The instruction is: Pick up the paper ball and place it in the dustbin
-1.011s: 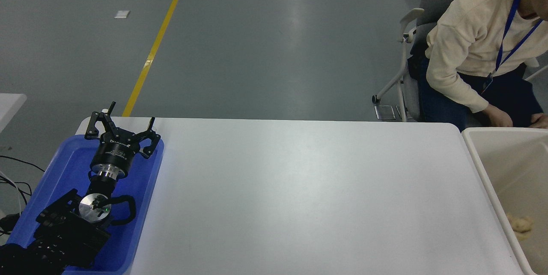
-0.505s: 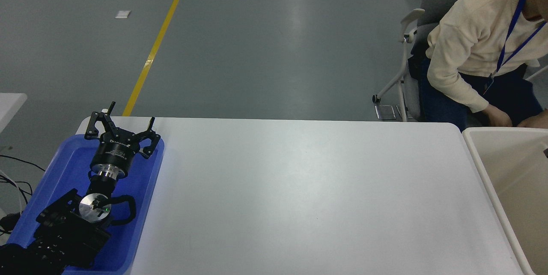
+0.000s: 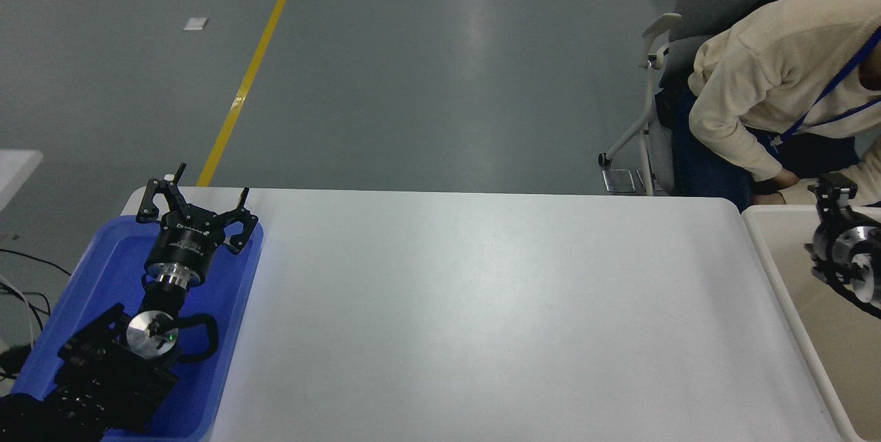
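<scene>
The paper ball is nowhere in view; crumpled paper should be light and soft (any side pinches). My right gripper (image 3: 833, 188) hangs over the dustbin (image 3: 764, 256), its fingers possibly hidden; I cannot tell their state.

The robot's left arm lies parked at the lower left, a black jointed limb running from the bottom corner up and away from the camera, with a round silver cap showing on one joint and a silver ring at the wrist. Its black left gripper (image 3: 196, 195) points toward the far edge, its thin linkage fingers (image 3: 153, 195) spread wide apart. The right arm enters at the right edge, only partly in view: a black wrist section with a silver metal collar and a black cable looping beneath it. The black right gripper (image 3: 833, 188) shows only as a blocky tip; its finger spacing cannot be made out.
</scene>
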{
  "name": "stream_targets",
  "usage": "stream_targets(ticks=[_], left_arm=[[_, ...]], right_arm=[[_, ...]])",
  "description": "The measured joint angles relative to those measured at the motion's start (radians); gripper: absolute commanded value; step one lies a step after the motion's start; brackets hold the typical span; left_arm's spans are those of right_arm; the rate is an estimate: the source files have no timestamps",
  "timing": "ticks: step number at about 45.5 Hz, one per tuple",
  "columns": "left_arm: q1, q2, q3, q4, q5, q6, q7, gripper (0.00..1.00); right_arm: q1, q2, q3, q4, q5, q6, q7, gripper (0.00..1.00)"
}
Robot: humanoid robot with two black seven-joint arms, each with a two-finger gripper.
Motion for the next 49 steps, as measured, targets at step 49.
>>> stream_targets(ticks=[49], left_arm=[[0.0,0.0,0.0,-0.001,0.0,0.0,0.001,1.0]], right_arm=[[-0.187,0.265,0.205,0.057,-0.003,0.147,0.455,1.0]])
